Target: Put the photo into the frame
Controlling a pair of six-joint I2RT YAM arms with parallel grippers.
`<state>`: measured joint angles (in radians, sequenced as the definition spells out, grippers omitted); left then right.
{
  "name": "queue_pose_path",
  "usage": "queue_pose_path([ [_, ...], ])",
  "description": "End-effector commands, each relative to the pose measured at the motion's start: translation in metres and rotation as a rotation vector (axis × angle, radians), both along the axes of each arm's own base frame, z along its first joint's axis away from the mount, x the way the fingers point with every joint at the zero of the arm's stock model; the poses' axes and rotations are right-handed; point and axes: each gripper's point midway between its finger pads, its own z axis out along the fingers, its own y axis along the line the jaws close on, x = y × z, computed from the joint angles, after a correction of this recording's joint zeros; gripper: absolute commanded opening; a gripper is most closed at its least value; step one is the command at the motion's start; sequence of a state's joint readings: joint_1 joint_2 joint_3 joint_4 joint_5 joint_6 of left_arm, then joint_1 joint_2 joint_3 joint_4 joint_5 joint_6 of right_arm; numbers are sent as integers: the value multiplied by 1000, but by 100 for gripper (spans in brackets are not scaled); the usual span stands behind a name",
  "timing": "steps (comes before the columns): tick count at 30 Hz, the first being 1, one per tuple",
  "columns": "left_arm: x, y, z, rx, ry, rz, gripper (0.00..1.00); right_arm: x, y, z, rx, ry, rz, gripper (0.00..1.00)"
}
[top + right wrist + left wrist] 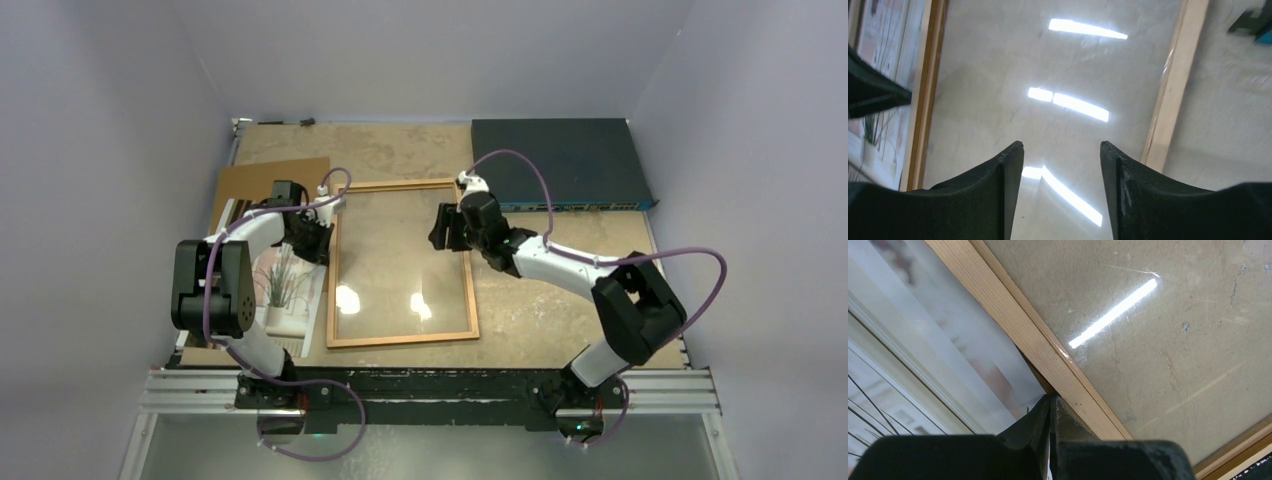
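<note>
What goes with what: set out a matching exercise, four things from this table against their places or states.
1 photo
2 frame
3 dark blue box
4 left gripper

A far right corner of the table
B shut, beside the frame's left rail
C flat mid-table, glass reflecting lights
D picture side up, left of the frame

Pairs: 1-D, 2-C, 3-A, 4-B

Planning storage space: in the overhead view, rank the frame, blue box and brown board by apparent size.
1. Frame
2. Blue box
3. Brown board, though the left arm hides part of it, so its full size is unsure.
</note>
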<state>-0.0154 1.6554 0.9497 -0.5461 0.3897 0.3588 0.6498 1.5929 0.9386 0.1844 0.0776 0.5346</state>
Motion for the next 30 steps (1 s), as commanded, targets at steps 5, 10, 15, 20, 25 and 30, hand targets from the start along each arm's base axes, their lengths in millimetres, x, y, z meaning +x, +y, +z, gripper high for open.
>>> queue_pose_path([
  [5,12,-7,7,-13,-49,-29,0,-93,-10,-31,11,180,85,45],
  [10,14,-6,7,-11,-48,-26,0,-132,-10,-38,18,245,138,37],
  [15,16,-6,8,-10,-50,-25,0,-151,-15,-51,-1,293,154,34],
  [20,16,-6,9,-11,-49,-23,0,-155,-22,-62,-32,315,143,32],
  [25,18,-7,10,-13,-51,-22,0,-153,-26,-71,-67,324,121,31],
  [30,19,-7,10,-17,-51,-22,0,-151,-32,-80,-113,339,94,31],
])
